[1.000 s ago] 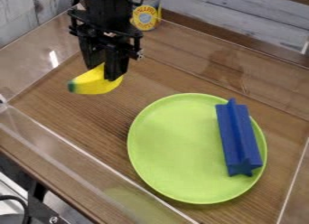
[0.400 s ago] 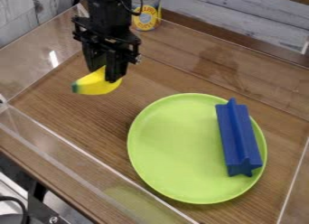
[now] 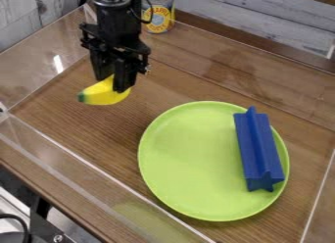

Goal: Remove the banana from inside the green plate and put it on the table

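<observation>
Smooth yellow plastic look on the banana (image 3: 105, 92), upper left; glossy wood grain across the table (image 3: 112, 124); smooth lime-green plate (image 3: 190, 173), lower right.

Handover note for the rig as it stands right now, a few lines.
Gripper: shut on the banana, at the far left of the view.
Plate: the green plate sits on the table, with the blue block on its right side.
Done: banana is out of the plate, well off to its left.
Left: set the banana on the table if not already touching (contact unclear), open, back off.

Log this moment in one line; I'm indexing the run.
gripper: shut on banana | banana: off green plate | table placement: pending
</observation>
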`<control>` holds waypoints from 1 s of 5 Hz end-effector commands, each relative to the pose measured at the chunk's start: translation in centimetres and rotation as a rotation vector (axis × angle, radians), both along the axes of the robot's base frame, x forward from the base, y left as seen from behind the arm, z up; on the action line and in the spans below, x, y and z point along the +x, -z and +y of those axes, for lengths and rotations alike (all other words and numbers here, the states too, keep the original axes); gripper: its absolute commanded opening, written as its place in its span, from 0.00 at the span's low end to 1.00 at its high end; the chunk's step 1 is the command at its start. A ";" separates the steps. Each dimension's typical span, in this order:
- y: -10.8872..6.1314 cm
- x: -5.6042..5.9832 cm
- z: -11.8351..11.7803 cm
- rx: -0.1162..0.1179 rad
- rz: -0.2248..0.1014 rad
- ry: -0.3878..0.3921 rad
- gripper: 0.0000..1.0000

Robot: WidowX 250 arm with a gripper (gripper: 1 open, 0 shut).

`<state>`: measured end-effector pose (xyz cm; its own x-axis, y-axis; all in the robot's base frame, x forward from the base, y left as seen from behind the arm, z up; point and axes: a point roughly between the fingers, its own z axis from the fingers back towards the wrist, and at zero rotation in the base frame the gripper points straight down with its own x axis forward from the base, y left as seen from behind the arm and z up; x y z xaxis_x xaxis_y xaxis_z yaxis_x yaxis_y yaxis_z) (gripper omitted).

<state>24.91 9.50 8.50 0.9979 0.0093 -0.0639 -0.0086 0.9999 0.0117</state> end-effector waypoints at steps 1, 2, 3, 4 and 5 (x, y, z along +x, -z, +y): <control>-0.8 1.0 1.1 0.025 -0.050 -0.008 0.00; -0.4 1.0 1.4 0.027 -0.045 -0.006 0.00; 0.0 1.0 1.6 0.027 -0.041 -0.002 0.00; 0.3 1.0 1.7 0.026 -0.036 0.004 0.00; 0.5 0.9 1.7 0.025 -0.033 0.010 0.00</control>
<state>25.12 10.63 6.92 0.9973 -0.0073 -0.0736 0.0085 0.9998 0.0158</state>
